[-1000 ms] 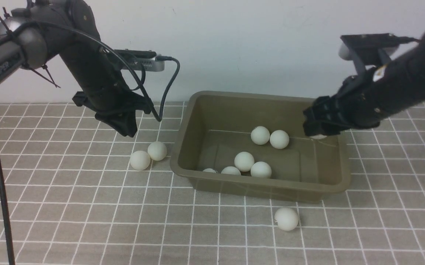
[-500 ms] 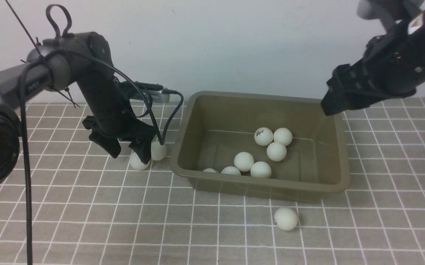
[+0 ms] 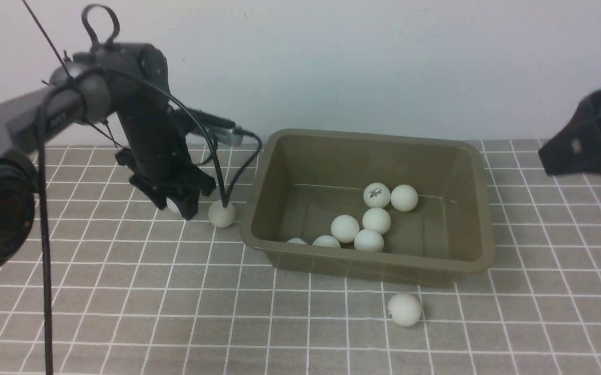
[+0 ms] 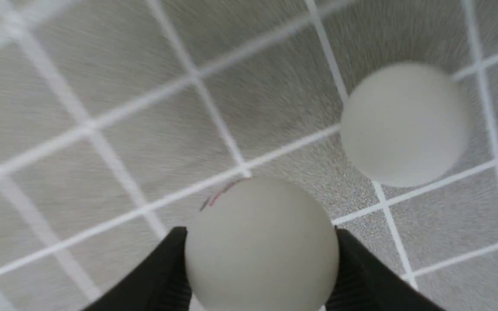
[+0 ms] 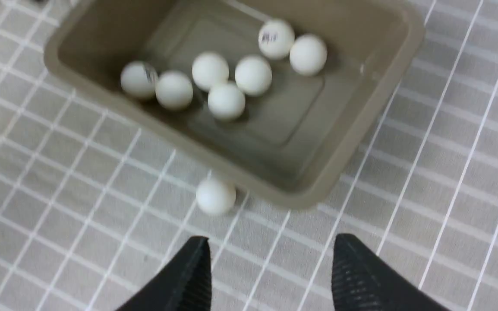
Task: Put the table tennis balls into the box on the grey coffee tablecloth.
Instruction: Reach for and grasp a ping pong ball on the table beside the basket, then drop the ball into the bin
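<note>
On the grey coffee tablecloth [image 3: 123, 291] stands the olive box [image 3: 480, 208] with several white table tennis balls [image 3: 345, 228] inside. To the left of the box, my left gripper [image 3: 178, 202] is shut on one ball [image 4: 262, 246], with a black finger against each side of it. A second ball [image 3: 222, 214] lies on the cloth between that gripper and the box's left wall, also in the left wrist view [image 4: 404, 123]. Another loose ball [image 3: 404, 309] rests in front of the box. My right gripper [image 3: 553, 156] hangs open and empty, raised to the right of the box [image 5: 361, 116].
A black cable [image 3: 238, 172] loops from the left wrist down beside the box's left wall. A white wall [image 3: 363, 62] stands right behind the box. From the right wrist, the loose ball [image 5: 215, 196] lies just outside the box's front rim.
My left gripper dropped over the left one of the two balls beside the box, closed on it and carried it a little left. The right arm drew back rightward from over the box.
</note>
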Motion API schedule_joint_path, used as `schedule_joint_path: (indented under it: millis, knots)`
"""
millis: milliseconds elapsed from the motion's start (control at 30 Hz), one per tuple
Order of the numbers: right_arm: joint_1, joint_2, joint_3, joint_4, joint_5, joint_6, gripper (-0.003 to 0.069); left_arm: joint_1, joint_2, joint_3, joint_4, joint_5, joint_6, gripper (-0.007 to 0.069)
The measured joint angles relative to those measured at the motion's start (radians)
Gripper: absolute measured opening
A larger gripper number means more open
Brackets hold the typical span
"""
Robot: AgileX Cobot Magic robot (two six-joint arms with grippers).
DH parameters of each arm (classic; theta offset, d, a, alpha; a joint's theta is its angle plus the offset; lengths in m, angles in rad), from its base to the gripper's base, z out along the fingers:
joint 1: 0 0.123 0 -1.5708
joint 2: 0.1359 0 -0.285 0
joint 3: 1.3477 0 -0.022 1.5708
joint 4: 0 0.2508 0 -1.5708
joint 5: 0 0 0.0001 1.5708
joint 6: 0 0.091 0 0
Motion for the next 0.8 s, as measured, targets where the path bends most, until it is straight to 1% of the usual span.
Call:
schedule_joint_path:
  millis: [33,100,133,167,300,367,500,600,633,667,733,767,800]
  knots:
    - [0.0,-0.004,0.019,0.005,0.0,0.002,0.0349,0.0,-0.022,-0.008,0.002,0.0,-0.002,0.0349]
    - [0.0,-0.028,0.143,0.05,-0.025,0.014,0.0349,-0.001,-0.096,-0.034,-0.015,0.001,-0.006,0.0349]
    - [0.0,-0.037,0.217,0.096,-0.078,0.015,0.0349,-0.004,-0.144,-0.051,-0.039,0.002,-0.006,0.0349]
    - [0.001,-0.039,0.253,0.116,-0.098,0.015,0.0349,-0.008,-0.167,-0.056,-0.06,0.002,-0.004,0.0349]
    - [0.021,-0.03,0.481,0.225,-0.353,0.015,0.0349,-0.041,-0.213,-0.067,-0.175,0.005,0.024,0.0349]
    - [0.05,-0.018,0.571,0.25,-0.473,0.014,0.0349,-0.071,-0.197,-0.066,-0.213,-0.001,0.043,0.0349]
    - [0.138,0.025,0.686,0.269,-0.681,0.011,0.0349,-0.143,-0.137,-0.062,-0.222,-0.02,0.055,0.0349]
    - [0.17,0.069,0.705,0.275,-0.755,0.011,0.0349,-0.173,-0.105,-0.062,-0.218,-0.033,0.055,0.0354]
    - [0.181,0.112,0.706,0.278,-0.806,0.011,0.0349,-0.193,-0.08,-0.062,-0.213,-0.046,0.053,0.0384]
    - [0.182,0.123,0.706,0.279,-0.821,0.011,0.0349,-0.193,-0.077,-0.062,-0.213,-0.048,0.052,0.0391]
    - [0.183,0.18,0.706,0.279,-0.893,0.012,0.0349,-0.203,-0.056,-0.062,-0.204,-0.054,0.027,0.0455]
    - [0.182,0.223,0.706,0.28,-0.949,0.012,0.0349,-0.208,-0.046,-0.062,-0.188,-0.054,-0.007,0.0522]
    - [0.182,0.243,0.706,0.28,-0.976,0.012,0.0349,-0.208,-0.042,-0.062,-0.17,-0.054,-0.03,0.0554]
